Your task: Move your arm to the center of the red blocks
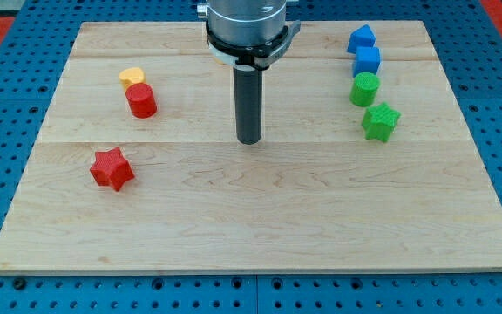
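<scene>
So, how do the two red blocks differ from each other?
The red cylinder has a round, smooth outline, while the red star has pointed arms. The red cylinder sits nearer the view's top and touches a yellow block; the red star lies lower and further left, alone. Both are the same red and lie left of my tip, which touches neither.

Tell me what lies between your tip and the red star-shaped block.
Nothing: in the camera view, only bare wooden board separates my tip from the red star-shaped block toward the view's lower left.
</scene>
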